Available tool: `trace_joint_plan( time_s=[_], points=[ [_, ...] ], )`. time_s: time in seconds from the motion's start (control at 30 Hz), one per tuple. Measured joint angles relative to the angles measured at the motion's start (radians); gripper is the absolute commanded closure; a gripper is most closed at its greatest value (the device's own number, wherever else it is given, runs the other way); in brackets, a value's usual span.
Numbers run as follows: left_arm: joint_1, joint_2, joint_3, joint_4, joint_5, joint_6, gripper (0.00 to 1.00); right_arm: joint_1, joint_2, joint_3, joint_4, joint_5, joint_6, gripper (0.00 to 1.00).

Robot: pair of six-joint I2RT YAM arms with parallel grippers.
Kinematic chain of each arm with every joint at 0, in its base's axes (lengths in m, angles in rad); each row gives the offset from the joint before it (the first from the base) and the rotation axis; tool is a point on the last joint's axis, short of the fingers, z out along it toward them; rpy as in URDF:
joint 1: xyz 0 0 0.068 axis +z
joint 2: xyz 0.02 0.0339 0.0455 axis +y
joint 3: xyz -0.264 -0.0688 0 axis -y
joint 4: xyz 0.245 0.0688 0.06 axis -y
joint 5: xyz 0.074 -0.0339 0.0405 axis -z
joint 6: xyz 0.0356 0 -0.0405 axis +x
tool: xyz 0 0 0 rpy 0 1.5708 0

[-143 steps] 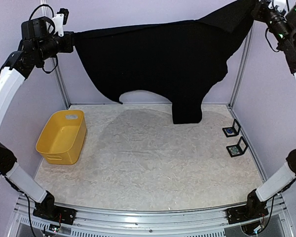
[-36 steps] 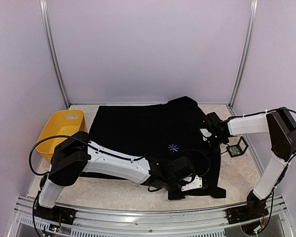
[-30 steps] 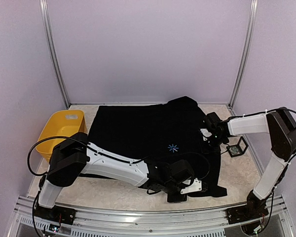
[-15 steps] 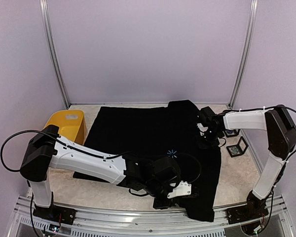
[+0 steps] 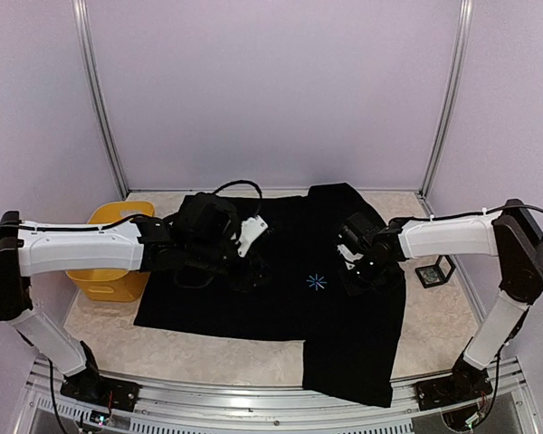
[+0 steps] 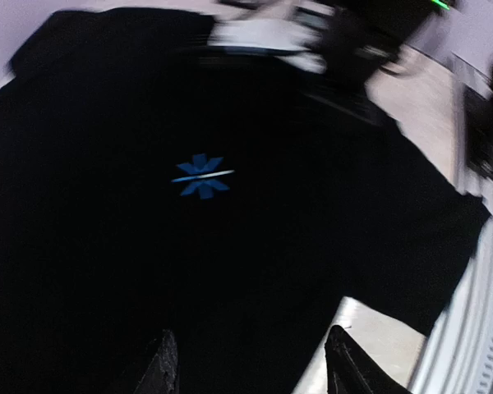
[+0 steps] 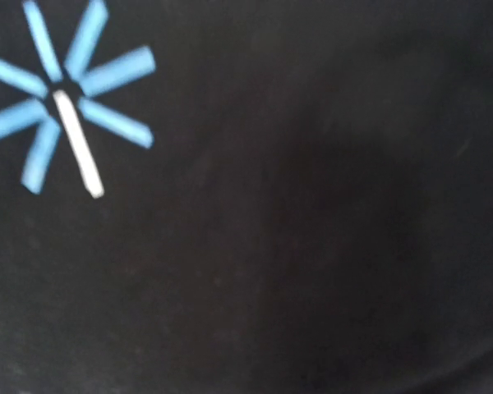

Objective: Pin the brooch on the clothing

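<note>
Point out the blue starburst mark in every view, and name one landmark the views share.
Top external: starburst just right of and below centre, on the shirt.
Left wrist: starburst left of centre, upper half.
Right wrist: starburst in the top left corner, close up.
Shared landmark: the black shirt around it.

Soft, even light with faint shadows fills the top view, while motion blur smears everything beyond the fingers of the left gripper, and the right wrist close-up of the clothing and its blue mark is dim and unsharp.
</note>
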State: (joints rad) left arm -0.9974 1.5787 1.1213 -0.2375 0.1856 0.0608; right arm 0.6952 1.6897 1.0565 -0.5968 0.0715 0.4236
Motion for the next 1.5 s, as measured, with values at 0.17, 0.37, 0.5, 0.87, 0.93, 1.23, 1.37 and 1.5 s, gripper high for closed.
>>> trace_joint_plan(
  time_s=[0.17, 0.37, 0.5, 0.87, 0.93, 1.23, 1.37, 1.5],
  points=[
    [0.251, 0.011, -0.085, 0.008, -0.201, -0.200, 0.47, 0.007, 0.018, -0.055, 0.011, -0.008, 0.042, 1.00],
    [0.308, 0.055, -0.273, -0.051, -0.357, -0.371, 0.48, 0.007, -0.042, -0.155, 0.048, -0.012, 0.095, 1.00],
    [0.291, -0.003, -0.381, -0.047, -0.380, -0.470, 0.48, 0.007, -0.113, -0.234, 0.064, -0.023, 0.130, 1.00],
    [0.139, -0.317, -0.595, -0.203, -0.419, -0.747, 0.47, 0.010, -0.236, -0.321, -0.027, -0.062, 0.182, 1.00],
    [0.132, -0.337, -0.589, -0.221, -0.427, -0.768, 0.47, 0.010, -0.243, -0.306, -0.060, -0.064, 0.174, 1.00],
    [0.296, -0.246, -0.336, -0.187, -0.460, -0.616, 0.46, -0.048, -0.062, 0.051, -0.078, 0.007, 0.042, 1.00],
    [0.367, -0.109, -0.277, -0.110, -0.453, -0.546, 0.46, -0.075, 0.113, 0.151, -0.041, 0.036, -0.020, 1.00],
    [0.410, 0.020, -0.254, -0.065, -0.436, -0.505, 0.46, -0.101, 0.285, 0.270, -0.029, 0.060, -0.067, 1.00]
  ],
)
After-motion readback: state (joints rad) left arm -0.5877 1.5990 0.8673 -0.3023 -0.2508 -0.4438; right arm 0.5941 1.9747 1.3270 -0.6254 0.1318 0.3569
